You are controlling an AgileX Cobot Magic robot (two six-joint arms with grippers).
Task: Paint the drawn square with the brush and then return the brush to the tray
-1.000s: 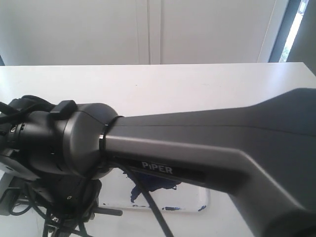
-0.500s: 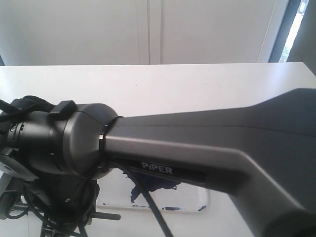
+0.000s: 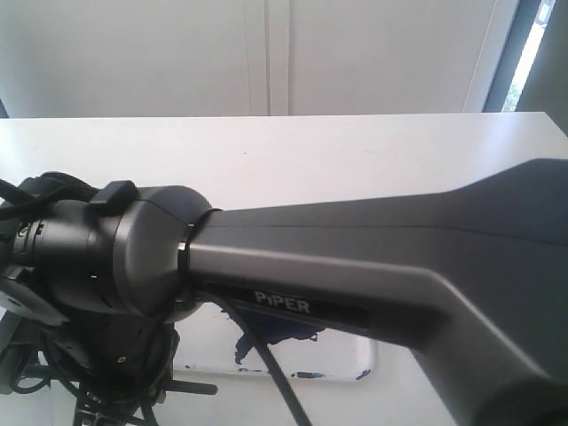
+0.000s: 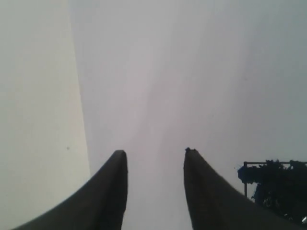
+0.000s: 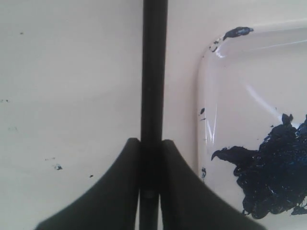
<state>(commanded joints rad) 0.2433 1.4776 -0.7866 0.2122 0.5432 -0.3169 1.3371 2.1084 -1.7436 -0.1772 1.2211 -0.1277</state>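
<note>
My right gripper [image 5: 150, 140] is shut on the black handle of the brush [image 5: 154, 67]. The handle runs straight out from the jaws over the white table, beside the tray's rounded corner. Its bristles are out of view. The tray [image 5: 206, 81] is shallow and white, with a dark blue paint blotch [image 5: 276, 179] inside. The drawn square [image 4: 278, 184], thin black outline with blotchy dark paint inside, shows at the edge of the left wrist view. My left gripper [image 4: 156, 153] hangs open over white paper beside the square, nothing between its fingers.
In the exterior view the right arm [image 3: 355, 257], marked PiPER, crosses from right to left and hides most of the table. Below it shows part of the tray [image 3: 342, 353] and its blotch [image 3: 266, 339]. Paint specks [image 5: 56, 166] dot the table near the gripper.
The right arm's wrist shifted slightly a second ago and has stayed still since. The grip on the brush is unchanged.
</note>
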